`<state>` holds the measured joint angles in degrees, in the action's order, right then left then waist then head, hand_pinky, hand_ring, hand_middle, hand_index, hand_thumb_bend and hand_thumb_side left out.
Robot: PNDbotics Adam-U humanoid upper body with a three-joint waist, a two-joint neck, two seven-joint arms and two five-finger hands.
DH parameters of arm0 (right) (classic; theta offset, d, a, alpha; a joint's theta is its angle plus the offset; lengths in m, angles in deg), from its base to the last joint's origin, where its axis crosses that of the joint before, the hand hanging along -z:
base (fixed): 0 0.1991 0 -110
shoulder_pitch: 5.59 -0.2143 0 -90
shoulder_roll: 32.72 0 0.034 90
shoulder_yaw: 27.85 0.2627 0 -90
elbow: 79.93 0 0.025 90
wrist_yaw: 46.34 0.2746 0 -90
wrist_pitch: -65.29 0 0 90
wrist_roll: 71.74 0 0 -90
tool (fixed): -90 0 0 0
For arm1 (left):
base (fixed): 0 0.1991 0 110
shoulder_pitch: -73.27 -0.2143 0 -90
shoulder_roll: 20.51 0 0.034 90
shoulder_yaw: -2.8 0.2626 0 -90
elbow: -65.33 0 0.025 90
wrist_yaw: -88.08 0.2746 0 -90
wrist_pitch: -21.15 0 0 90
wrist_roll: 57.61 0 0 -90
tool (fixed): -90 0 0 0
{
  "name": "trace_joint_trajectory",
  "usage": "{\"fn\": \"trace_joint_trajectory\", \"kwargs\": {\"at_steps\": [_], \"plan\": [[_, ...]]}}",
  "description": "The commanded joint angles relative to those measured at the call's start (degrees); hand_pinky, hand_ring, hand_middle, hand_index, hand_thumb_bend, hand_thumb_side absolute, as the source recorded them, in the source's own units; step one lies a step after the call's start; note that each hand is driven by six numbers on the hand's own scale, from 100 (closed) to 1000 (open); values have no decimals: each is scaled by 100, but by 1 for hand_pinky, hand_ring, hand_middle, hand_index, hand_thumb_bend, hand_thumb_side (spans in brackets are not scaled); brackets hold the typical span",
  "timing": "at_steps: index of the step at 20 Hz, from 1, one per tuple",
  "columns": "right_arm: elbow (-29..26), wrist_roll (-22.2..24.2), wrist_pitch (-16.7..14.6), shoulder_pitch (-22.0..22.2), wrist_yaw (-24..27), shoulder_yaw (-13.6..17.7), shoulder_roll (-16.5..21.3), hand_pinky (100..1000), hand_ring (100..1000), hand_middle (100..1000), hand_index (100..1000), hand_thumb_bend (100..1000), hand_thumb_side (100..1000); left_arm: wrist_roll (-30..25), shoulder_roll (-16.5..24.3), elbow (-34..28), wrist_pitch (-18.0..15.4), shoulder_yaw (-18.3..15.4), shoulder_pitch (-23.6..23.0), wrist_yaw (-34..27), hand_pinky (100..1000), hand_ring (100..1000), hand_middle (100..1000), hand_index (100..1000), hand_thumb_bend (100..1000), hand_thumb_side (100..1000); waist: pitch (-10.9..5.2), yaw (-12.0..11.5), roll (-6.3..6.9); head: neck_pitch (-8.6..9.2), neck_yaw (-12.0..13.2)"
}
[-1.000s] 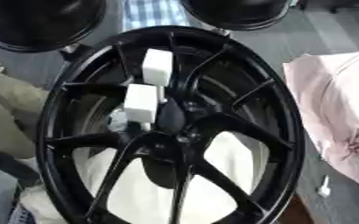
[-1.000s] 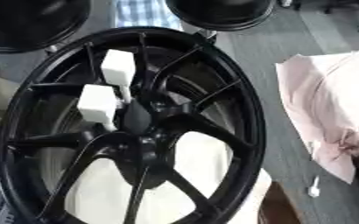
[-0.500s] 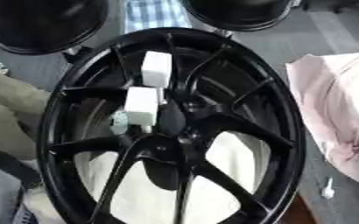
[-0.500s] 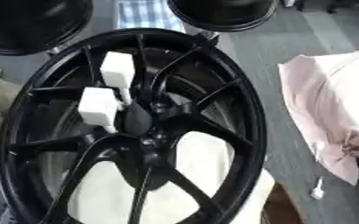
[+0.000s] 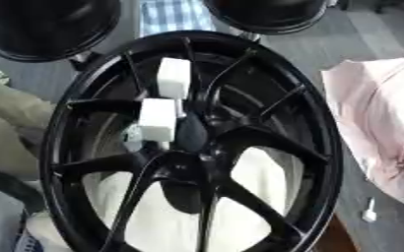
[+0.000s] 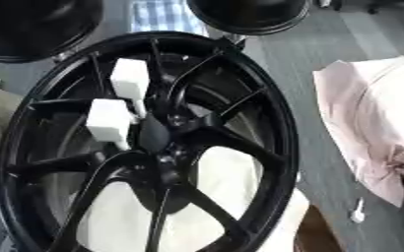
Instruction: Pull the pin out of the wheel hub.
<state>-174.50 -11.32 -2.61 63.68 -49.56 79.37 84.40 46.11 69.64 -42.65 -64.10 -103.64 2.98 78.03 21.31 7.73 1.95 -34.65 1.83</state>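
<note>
Black alloy wheel hub [image 5: 197, 147] fills most of the left eye view, lying flat with its spokes fanning out from a dark centre, and pale cloth or paper shows through the gaps between the lower spokes. Two white block-shaped pieces sit on the hub: the upper white block [image 5: 174, 78] is on a short white stem close to the centre, and the lower white block [image 5: 157, 119] is just left of the centre, held up off the hub on a short white stem. I honestly can't tell which bit is the pin, or whether either block is part of it. Neither robot hand shows up anywhere in this view, so the state of the fingers can't be told. Off to the right, over the carpeted floor, there's a crumpled pink cloth [image 5: 382, 123], well apart from the rim, with a small white object [image 5: 369, 211] lying near its lower end. Right eye view is nearly the same picture: same hub, same two blocks by the centre, and again no hands. It does show more clearly the two dark round things past the far rim, one at the far left corner [image 6: 33, 24] and another [image 6: 249, 15] further right, with a blue checked fabric [image 6: 162, 15] between them.
</note>
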Motion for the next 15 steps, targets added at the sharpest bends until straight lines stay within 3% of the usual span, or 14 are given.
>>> {"fn": "trace_joint_trajectory", "kwargs": {"at_steps": [1,5,8,9,10,15], "plan": [[-343,68,29,-165,-61,-21,247,798,895,859,861,100,589,16,148,-123,-12,-49,34,16,704,613,605,741,323,824,-98,-10,-39,17,-30],[-954,34,-21,-560,52,-290,147,762,815,750,786,100,456,0,141,-131,-22,-25,34,10,703,612,605,740,322,821,-107,-42,-32,11,-78],[-1534,102,-109,-1060,34,-605,-247,749,791,722,764,100,442,-10,109,-138,-34,0,49,-7,703,612,604,740,322,820,-113,-83,-8,22,-115],[-1662,144,-128,-1225,6,-686,-430,745,786,716,758,100,361,-15,95,-137,-36,9,53,-13,703,612,604,740,325,815,-116,-96,3,28,-122],[-1760,186,-153,-1394,-19,-760,-649,745,785,716,758,100,461,-22,80,-136,-38,18,58,-19,703,612,604,740,322,820,-119,-108,16,37,-126],[-1935,317,-309,-1872,-207,-969,-1632,741,784,713,757,100,511,-45,-10,-139,-53,49,109,-54,702,611,603,739,322,821,-88,-179,84,61,-158]]}}
